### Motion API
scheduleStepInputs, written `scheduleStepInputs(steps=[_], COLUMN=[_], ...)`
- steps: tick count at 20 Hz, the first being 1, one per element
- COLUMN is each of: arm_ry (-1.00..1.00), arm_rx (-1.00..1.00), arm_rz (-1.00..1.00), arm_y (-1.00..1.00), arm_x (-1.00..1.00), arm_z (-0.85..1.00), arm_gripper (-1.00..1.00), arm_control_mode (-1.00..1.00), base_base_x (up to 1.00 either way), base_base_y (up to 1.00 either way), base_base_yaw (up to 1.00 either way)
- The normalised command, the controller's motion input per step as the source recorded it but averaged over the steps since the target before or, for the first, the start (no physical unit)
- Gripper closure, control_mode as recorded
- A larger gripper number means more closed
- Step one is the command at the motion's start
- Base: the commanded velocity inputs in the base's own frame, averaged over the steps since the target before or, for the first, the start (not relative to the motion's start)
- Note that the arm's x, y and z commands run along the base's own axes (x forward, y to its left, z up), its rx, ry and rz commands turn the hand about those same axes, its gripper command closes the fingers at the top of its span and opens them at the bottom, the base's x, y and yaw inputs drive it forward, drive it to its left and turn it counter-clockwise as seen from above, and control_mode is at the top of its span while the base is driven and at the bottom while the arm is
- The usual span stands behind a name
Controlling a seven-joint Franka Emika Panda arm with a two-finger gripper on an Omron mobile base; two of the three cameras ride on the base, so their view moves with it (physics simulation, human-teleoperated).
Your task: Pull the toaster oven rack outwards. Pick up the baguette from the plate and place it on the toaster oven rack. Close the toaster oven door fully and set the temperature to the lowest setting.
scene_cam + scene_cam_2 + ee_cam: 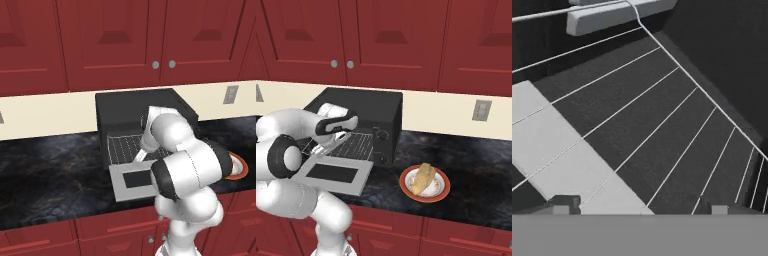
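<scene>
Two fingers [639,209] spread apart, empty, over toaster oven rack [662,130] inside toaster oven [363,107], door [333,173] down. Rack: thin stiff wire, light, likely slippery; hook front bar. Baguette [423,178] on plate [404,189], bench right.

The counter [476,170] is dark stone w/ pale swirls and runs across the middle of both base views. A black toaster oven [368,112] sits on it, center-left in the right base view, top-center in the left one. The plate [442,192], white w/ an orange-red rim, sits on the counter too, just right of the oven, bottom-center in the right base view. Oven & plate are near, not touching.
</scene>
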Motion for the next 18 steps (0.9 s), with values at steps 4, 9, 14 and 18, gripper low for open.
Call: scheduleStepInputs(steps=[4,9,14,18], arm_ry=[0.98,0.88,0.8,0.76], arm_rx=[-0.48,-0.39,-0.34,-0.32], arm_rz=[0.08,0.07,0.08,0.1], arm_y=[0.16,0.07,0.04,0.09], arm_x=[-1.0,-1.0,-1.0,-1.0], arm_z=[-0.42,-0.24,-0.03,0.0], arm_gripper=[-1.0,-1.0,-1.0,-1.0], arm_control_mode=[-1.0,-1.0,-1.0,-1.0], base_base_x=[0.0,0.0,0.0,0.0], base_base_y=[0.0,0.0,0.0,0.0], base_base_yaw=[0.0,0.0,0.0,0.0])
